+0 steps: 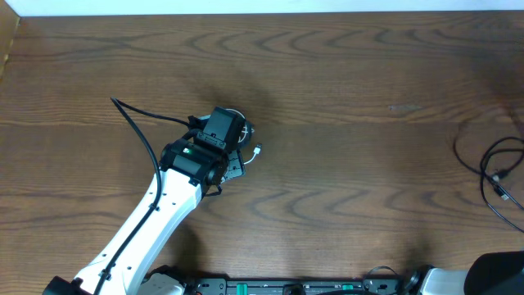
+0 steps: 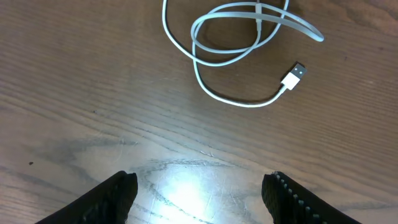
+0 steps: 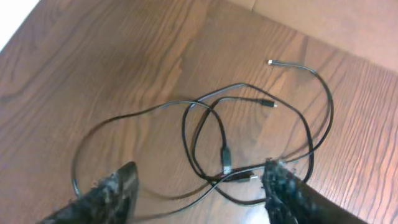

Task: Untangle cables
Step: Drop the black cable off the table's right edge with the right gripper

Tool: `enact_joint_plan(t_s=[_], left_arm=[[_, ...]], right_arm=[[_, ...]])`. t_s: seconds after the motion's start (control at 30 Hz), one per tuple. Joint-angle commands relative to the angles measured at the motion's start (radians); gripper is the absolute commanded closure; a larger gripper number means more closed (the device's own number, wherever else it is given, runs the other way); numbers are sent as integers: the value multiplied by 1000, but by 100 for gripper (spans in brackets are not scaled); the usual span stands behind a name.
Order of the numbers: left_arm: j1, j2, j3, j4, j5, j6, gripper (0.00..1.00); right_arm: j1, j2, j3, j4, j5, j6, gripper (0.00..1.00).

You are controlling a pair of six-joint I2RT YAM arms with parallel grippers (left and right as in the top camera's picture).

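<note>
white thin cable [image 2: 259, 14], loosely looped, flat usb plug [image 2: 294, 76] on free end, lies on brown wood-grain worktop [image 1: 368, 65] left of centre. left gripper [image 2: 199, 193] well above it, fingers apart, nothing between them. black thin cable [image 3: 225, 158], several crossing loops with small plugs, lies at right edge of worktop, well apart from white one. right gripper [image 3: 199, 190] over it, fingers apart, empty.

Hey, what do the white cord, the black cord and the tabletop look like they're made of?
Thin white looped cord: smooth, slightly glossy plastic jacket, probably; its plug tip looks metal. Thin black tangled cord: matte rubbery or plastic sheath, hard to tell. Brown tabletop: wood grain showing, possibly laminate; glare suggests a sheen.
</note>
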Motion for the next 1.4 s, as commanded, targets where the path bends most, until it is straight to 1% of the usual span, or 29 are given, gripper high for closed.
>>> enact_joint_plan(t_s=[0.0, 0.17, 0.23, 0.33, 0.4, 0.5, 0.53, 0.57, 0.63, 0.77, 0.9, 1.0, 1.07, 1.1, 1.17, 1.37], left_arm=[[3, -9, 7, 0, -10, -9, 30], [3, -9, 7, 0, -10, -9, 30], [3, -9, 7, 0, -10, -10, 30], [3, -9, 7, 0, -10, -9, 30], [3, -9, 7, 0, -9, -10, 30], [3, -9, 7, 0, -9, -9, 30], [3, -9, 7, 0, -9, -9, 30], [3, -9, 7, 0, -9, -9, 30], [3, -9, 7, 0, -10, -9, 30], [3, -9, 7, 0, -10, -10, 30], [3, -9, 7, 0, -10, -10, 30], [3, -9, 7, 0, -9, -10, 30], [3, -9, 7, -1, -9, -10, 30], [3, -9, 7, -1, -9, -10, 30], [3, -9, 7, 0, -9, -11, 30], [3, -9, 7, -11, -2, -13, 30]], right_arm=[[-5, -4, -32, 0, 5, 23, 36], [-5, -4, -118, 3, -80, 23, 30], [-5, -3, -150, 7, -85, 23, 29], [-5, -3, -220, 63, -77, 22, 30], [-6, -3, -292, 148, -70, 13, 31], [-8, -3, -394, 266, -70, -8, 33], [-10, -2, -416, 292, -77, -15, 37], [-19, 10, -451, 350, -167, -105, 45], [-36, 55, -439, 351, -258, -188, 46], [-60, 165, -359, 270, -292, -235, 44], [-82, 320, -188, 113, -330, -288, 32], [-109, 393, -116, 51, -330, -284, 32], [-132, 425, -99, 47, -328, -285, 33], [-146, 436, -99, 48, -319, -285, 36], [-169, 446, -101, 55, -313, -285, 37], [-251, 457, -118, 94, -280, -284, 37]])
